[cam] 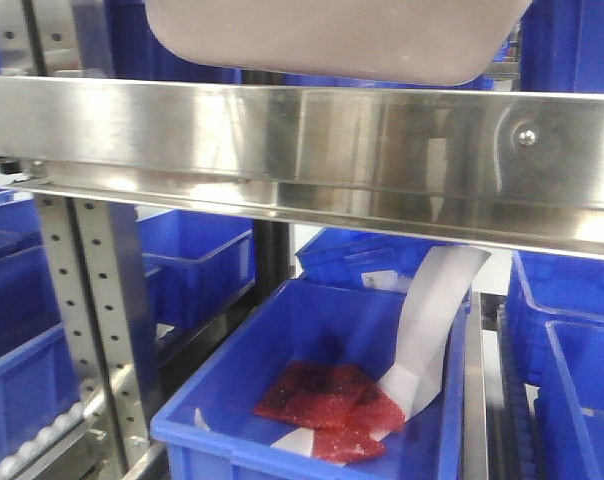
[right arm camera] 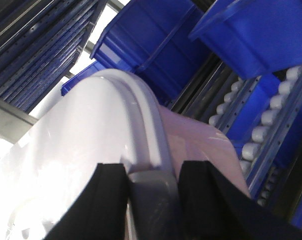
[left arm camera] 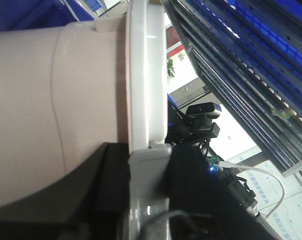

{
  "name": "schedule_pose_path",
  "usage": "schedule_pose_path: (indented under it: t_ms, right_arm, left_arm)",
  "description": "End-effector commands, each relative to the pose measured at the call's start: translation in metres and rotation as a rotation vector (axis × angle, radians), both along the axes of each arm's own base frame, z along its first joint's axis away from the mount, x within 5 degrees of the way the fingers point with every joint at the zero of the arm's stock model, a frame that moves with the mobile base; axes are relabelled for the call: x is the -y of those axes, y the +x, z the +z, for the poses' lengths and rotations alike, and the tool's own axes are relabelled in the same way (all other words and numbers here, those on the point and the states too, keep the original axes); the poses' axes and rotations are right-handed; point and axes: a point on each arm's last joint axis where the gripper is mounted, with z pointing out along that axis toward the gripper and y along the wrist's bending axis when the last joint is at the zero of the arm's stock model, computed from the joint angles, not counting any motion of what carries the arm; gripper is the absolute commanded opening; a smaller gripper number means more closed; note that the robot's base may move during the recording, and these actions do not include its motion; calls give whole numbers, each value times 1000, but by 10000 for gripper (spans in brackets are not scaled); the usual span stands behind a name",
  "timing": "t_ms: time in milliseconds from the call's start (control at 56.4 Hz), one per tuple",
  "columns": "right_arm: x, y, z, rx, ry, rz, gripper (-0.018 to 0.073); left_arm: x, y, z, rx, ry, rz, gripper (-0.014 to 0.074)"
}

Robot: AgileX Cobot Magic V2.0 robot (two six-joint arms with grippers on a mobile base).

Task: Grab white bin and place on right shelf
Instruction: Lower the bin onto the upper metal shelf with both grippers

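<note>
The white bin (cam: pixel 332 40) hangs at the top of the front view, its pale underside just above the shiny steel front rail of the right shelf (cam: pixel 302 150). In the left wrist view the bin's beige body (left arm camera: pixel 51 110) and white lid rim fill the left and middle of the frame, and my left gripper (left arm camera: pixel 148 165) is shut on the grey handle at the rim. The right wrist view shows the white lid (right arm camera: pixel 76 145). There my right gripper (right arm camera: pixel 153 187) is shut on the grey handle at the opposite end, one black finger on either side.
Below the rail stands an open blue bin (cam: pixel 322 400) holding red packets and a white paper strip. More blue bins (cam: pixel 197 255) sit on the lower levels. A perforated steel upright (cam: pixel 97 320) stands at left. Roller tracks (right arm camera: pixel 271 115) and blue bins lie beside the bin.
</note>
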Motion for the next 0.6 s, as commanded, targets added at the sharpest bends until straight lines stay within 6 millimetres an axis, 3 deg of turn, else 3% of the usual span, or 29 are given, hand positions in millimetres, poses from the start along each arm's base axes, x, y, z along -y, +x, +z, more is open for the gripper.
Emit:
schedule_pose_path:
  t_ms: [0, 585]
  right_arm:
    - [-9, -15, 34, 107, 69, 60, 56]
    - [-9, -15, 34, 107, 69, 60, 56]
  left_arm:
    - [9, -31, 35, 134, -78, -164, -117]
    - [9, -31, 35, 134, -78, -164, -117]
